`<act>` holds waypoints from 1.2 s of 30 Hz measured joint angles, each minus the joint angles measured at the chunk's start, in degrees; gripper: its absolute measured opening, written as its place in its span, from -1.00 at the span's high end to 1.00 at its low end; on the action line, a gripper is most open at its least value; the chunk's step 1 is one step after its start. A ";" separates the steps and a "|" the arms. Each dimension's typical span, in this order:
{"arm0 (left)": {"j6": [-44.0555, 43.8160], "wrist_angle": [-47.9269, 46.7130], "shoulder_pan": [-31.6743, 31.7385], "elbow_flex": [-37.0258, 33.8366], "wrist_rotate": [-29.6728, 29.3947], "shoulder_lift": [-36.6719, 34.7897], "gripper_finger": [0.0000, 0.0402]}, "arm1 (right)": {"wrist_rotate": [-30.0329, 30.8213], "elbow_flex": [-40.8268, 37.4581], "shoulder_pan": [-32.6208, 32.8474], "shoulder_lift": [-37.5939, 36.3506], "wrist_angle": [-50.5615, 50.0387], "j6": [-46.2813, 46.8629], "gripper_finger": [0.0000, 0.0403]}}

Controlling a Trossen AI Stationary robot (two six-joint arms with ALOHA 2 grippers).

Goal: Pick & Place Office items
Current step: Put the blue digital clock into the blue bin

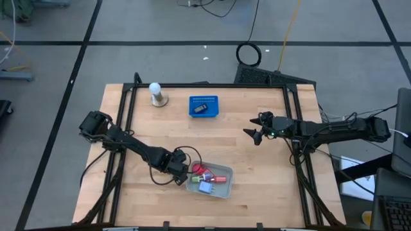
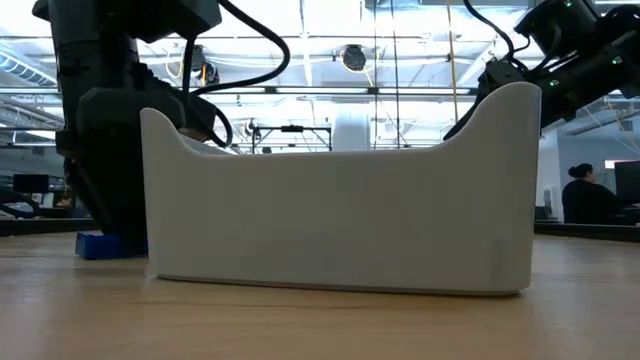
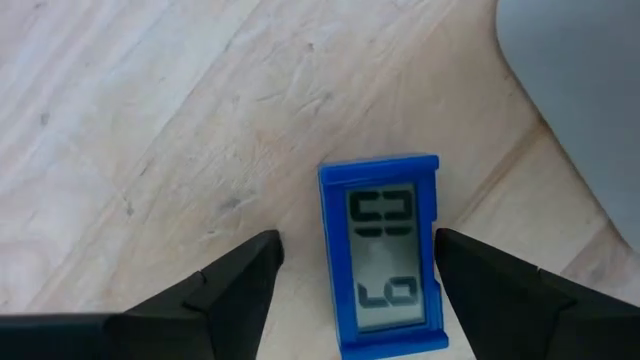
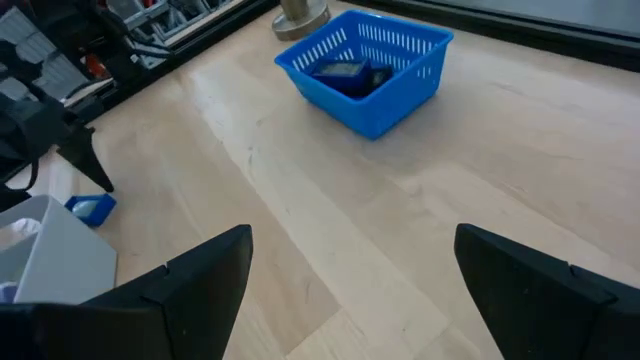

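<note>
Pick step: left gripper [image 3: 355, 275], jaws spread, straddles a blue clock [image 3: 382, 255] lying on the worktop [image 3: 150, 120] just beside the tray [image 1: 221, 190], apparently untouched. Next: close, lift. Right gripper [image 1: 255, 126] waits, jaws spread.

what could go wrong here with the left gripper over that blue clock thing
1. The left gripper straddles the small blue clock with fingers open, the right one almost touching; closing off-centre could push or twist it.
2. The clock lies flat on the table close to the white tray; a nudge could pin it against the tray wall.
3. The right gripper waits mid-table, open, well clear.
</note>
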 joint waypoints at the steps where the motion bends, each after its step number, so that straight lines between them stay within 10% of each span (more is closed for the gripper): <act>1: -0.03 -0.04 0.00 0.00 -0.13 0.04 -0.34 | 0.00 0.00 -0.01 0.03 0.01 -0.06 -0.68; 9: -0.16 -0.47 0.09 -0.33 -1.41 -1.06 0.35 | 0.07 0.00 -0.02 0.02 -0.02 -0.60 -0.68; 36: 0.50 -3.71 0.92 -0.76 -3.82 -5.58 0.34 | -1.46 -0.02 0.04 0.04 0.01 2.95 -0.68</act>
